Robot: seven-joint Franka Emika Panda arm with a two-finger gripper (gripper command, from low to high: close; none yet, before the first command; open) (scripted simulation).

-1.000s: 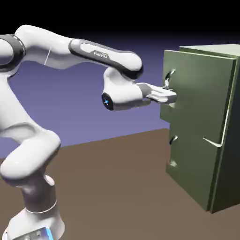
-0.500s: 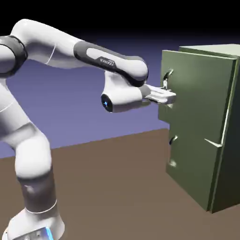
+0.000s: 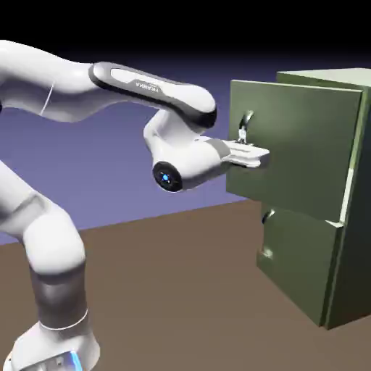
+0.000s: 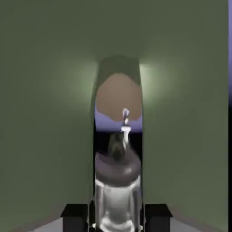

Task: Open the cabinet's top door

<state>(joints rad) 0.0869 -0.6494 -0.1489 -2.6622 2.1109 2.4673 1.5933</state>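
The end effector (image 4: 116, 219) is clamped on the top door's handle (image 4: 118, 201), its fingertips on either side of the silvery metal, though the hand view is murky. The top door (image 3: 293, 145) stands partly open, swung out from the upper front of the cabinet (image 3: 355, 268), above the lower door (image 3: 297, 268).
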